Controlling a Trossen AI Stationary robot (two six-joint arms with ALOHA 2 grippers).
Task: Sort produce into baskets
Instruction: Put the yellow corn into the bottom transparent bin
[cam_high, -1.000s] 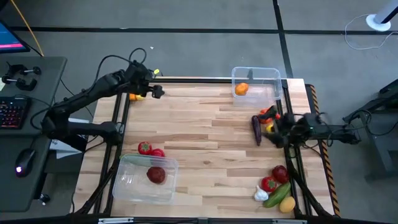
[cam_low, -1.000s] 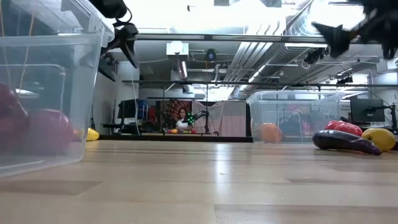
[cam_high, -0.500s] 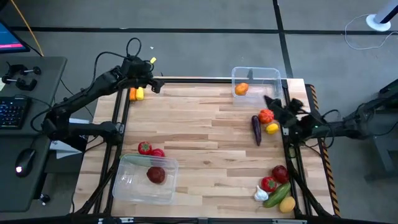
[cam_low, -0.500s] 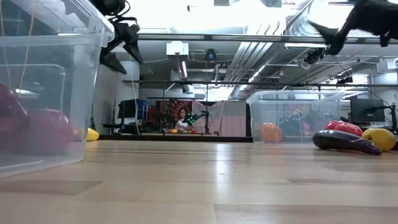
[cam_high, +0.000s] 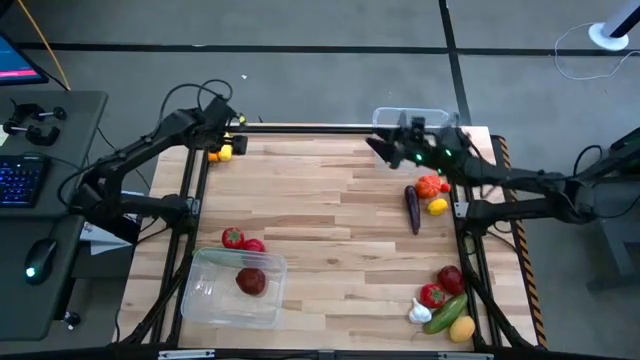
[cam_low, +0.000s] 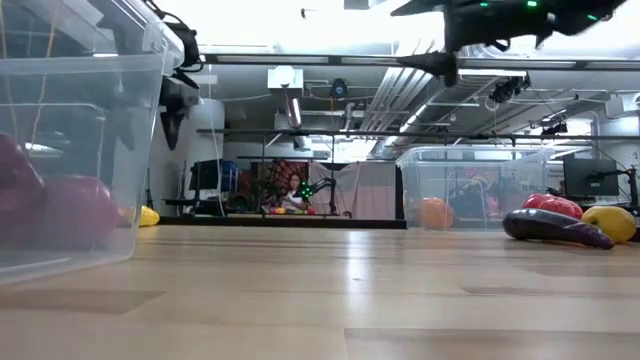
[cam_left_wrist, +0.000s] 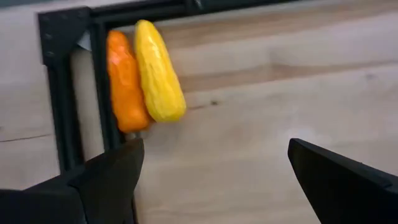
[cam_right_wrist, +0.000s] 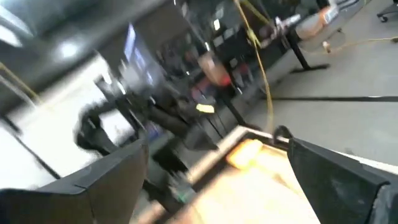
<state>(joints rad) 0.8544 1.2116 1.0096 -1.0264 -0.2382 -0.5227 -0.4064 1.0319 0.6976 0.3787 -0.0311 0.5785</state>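
My left gripper (cam_left_wrist: 214, 180) is open and empty, above the table's far left corner (cam_high: 222, 132). Below it a yellow banana (cam_left_wrist: 158, 71) and an orange carrot (cam_left_wrist: 124, 87) lie side by side against the black frame. My right gripper (cam_high: 383, 148) is open and empty, held high in front of the far clear basket (cam_high: 430, 118); it also shows in the low view (cam_low: 445, 48). An orange fruit (cam_low: 434, 212) lies in that basket. The near clear basket (cam_high: 215, 300) holds a dark red piece (cam_high: 251, 281).
Two red tomatoes (cam_high: 241, 240) lie at the near basket's far side. A purple eggplant (cam_high: 412, 208), a red pepper (cam_high: 429, 186) and a lemon (cam_high: 437, 207) lie at the right. Several pieces, with garlic (cam_high: 419, 313) and a cucumber (cam_high: 445, 311), lie at the near right corner.
My right gripper has swung from the table's right edge toward the far edge and leftward, ending in front of the far basket, tipped up level. My left gripper has drawn back toward the far left corner, over the banana and carrot. No produce has moved.
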